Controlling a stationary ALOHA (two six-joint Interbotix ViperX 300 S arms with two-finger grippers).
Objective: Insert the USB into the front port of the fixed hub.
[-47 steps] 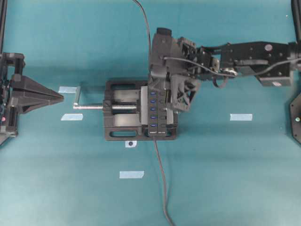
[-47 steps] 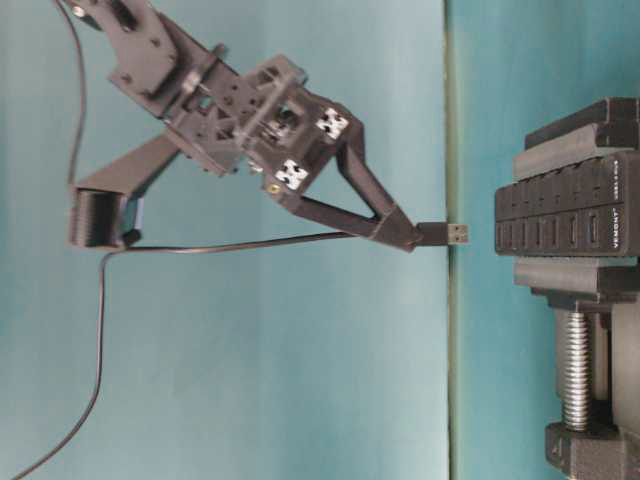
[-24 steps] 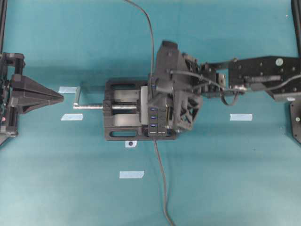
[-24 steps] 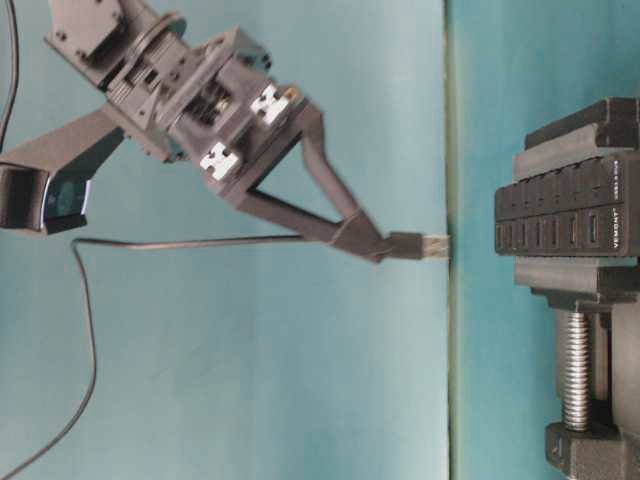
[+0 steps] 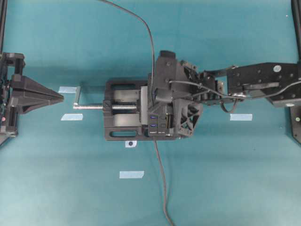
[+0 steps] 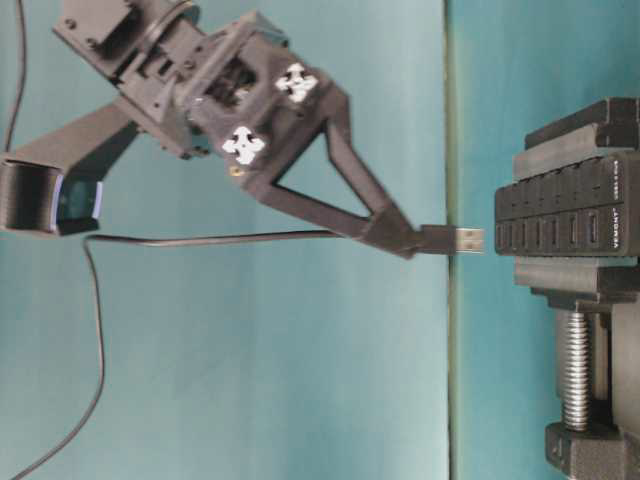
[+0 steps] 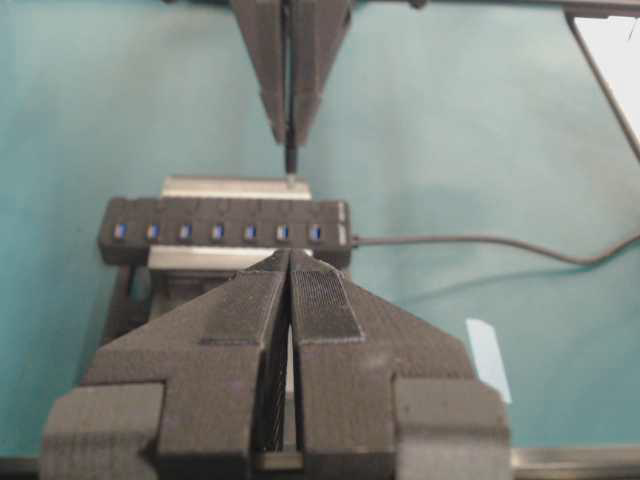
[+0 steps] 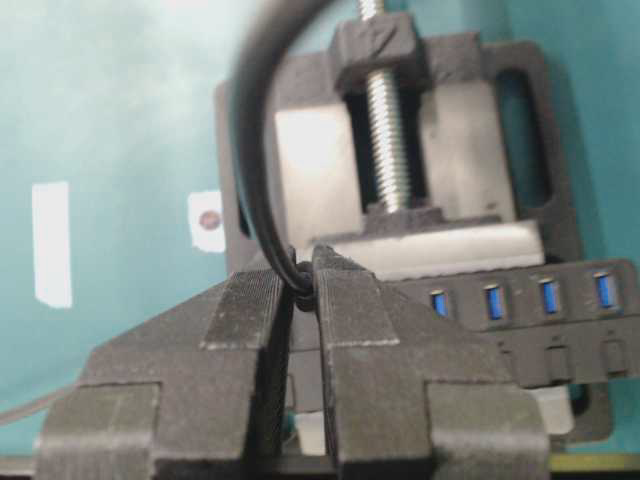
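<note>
Right end effector (image 6: 408, 238) clamped on USB (image 6: 458, 240), plug protruding from tips, just short of fixed hub (image 6: 570, 218).

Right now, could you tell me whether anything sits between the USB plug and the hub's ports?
Nothing visible does. In the table-level view the USB, held in the right gripper, faces the fixed hub across a bare gap.

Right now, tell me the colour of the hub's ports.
Blue, on the black hub; clearest in the right wrist view.
</note>
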